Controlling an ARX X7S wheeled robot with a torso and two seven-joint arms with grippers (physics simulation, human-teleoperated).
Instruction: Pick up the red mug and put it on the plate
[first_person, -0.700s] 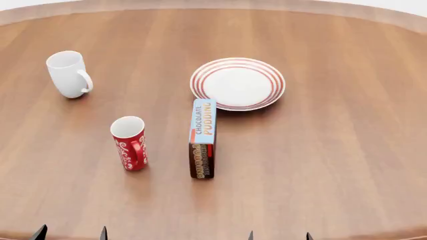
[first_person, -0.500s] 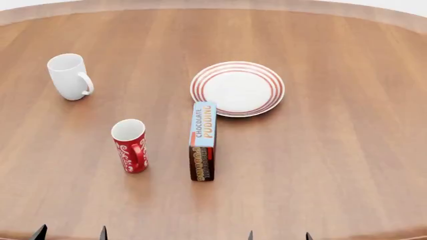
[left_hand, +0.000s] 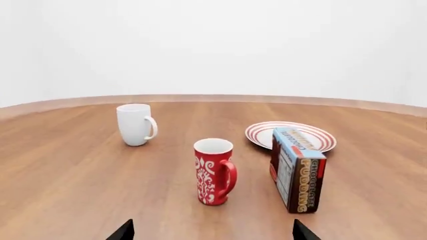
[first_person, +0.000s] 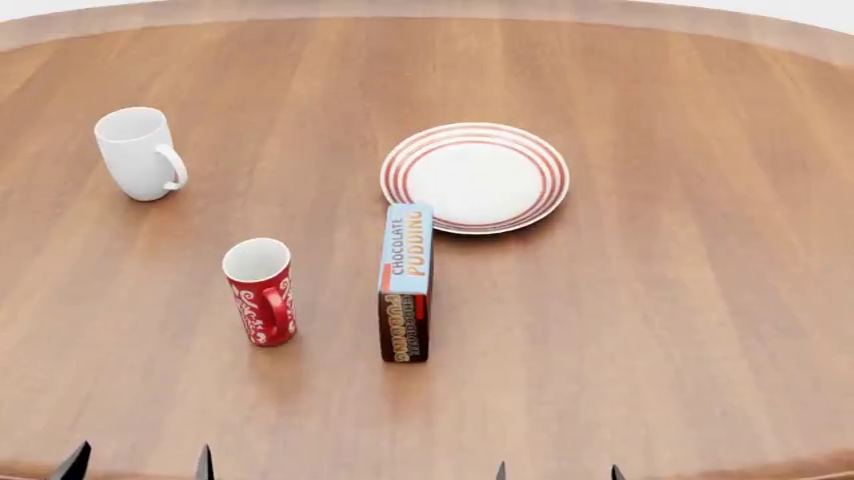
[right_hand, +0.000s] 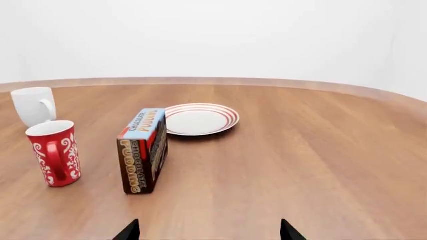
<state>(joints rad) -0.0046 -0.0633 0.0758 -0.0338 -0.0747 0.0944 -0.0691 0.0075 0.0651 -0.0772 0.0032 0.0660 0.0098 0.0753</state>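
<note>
The red mug (first_person: 260, 291) with white swirls stands upright on the wooden table (first_person: 667, 330), handle toward me; it also shows in the left wrist view (left_hand: 215, 171) and the right wrist view (right_hand: 55, 153). The plate (first_person: 475, 177), white with red rings, lies behind and to the right of it, also in the left wrist view (left_hand: 263, 134) and the right wrist view (right_hand: 198, 119). My left gripper (first_person: 138, 468) is open and empty near the table's front edge, well in front of the mug; its fingertips (left_hand: 123, 231) stand wide apart. My right gripper (first_person: 558, 472) is open and empty too.
A chocolate pudding box (first_person: 406, 281) stands on edge between the red mug and the plate, just in front of the plate's rim. A plain white mug (first_person: 139, 152) stands at the back left. The table's curved far edge (first_person: 427, 10) runs across the top.
The head view has shifted slightly, so everything sits a little lower in it than before. The left fingertips have edged slightly left. Nothing on the table has moved.
</note>
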